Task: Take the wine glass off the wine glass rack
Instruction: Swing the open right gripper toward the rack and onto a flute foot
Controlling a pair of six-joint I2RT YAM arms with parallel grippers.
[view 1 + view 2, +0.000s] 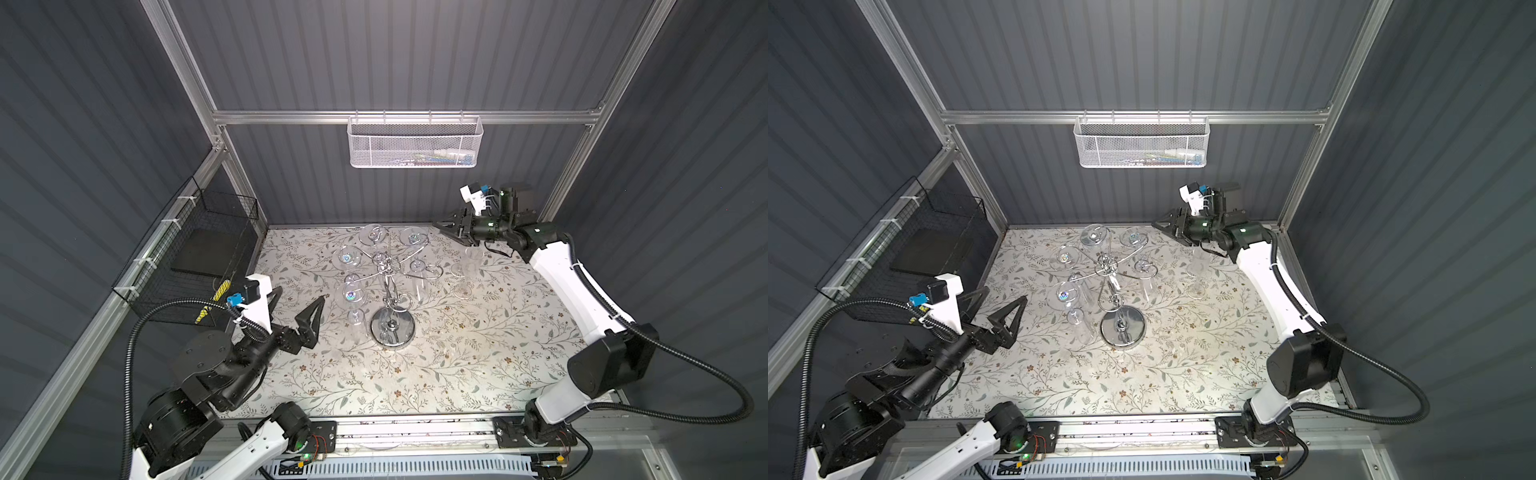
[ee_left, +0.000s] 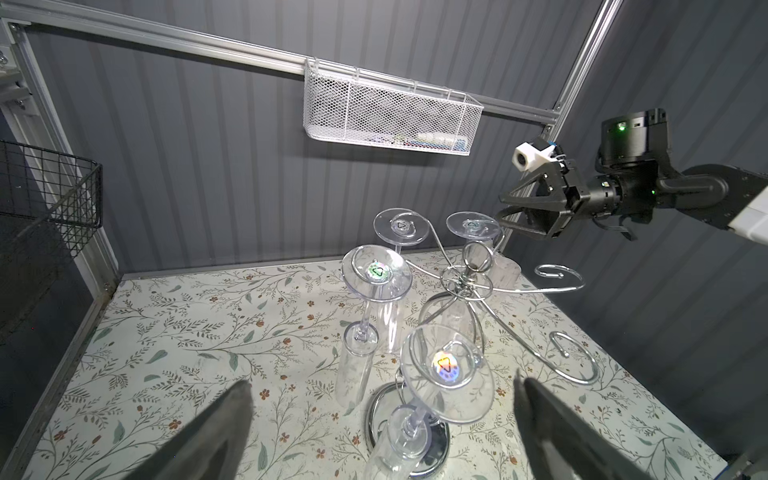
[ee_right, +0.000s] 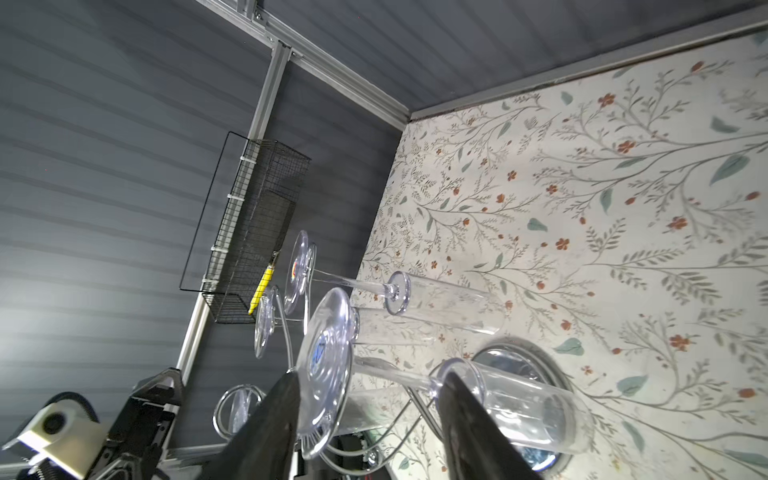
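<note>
"Right wrist view first: what shows between the fingers of the right gripper?" asks Mia.

"The round foot and thin stem of the wine glass," says Tom. "The jaws stand apart, partway wide, one finger to each side. Nothing is clamped. Whether a tip touches the foot I cannot tell."

"Where does that glass hang?"

"Upside down on the far-right hook of the wine glass rack, foot up and bowl down. The rack stands about in the middle of the flowered table. In the left wrist view the right gripper's tips lie just beside the foot's right rim, one above the other."

"And the rest of the rack?"

"Three other glasses hang from hooks on its far, left and near-left sides. A loose glass is on the table right of the rack, near the right arm."

"The left gripper?"

"At the near left of the rack, jaws spread wide and gripping nothing. It points at the near-left hanging glass, close but apart. In the left wrist view that glass's foot shows between its fingers."

"Anything on the walls?"

"A white mesh basket on the far rail and a black wire basket on the left wall."
</note>
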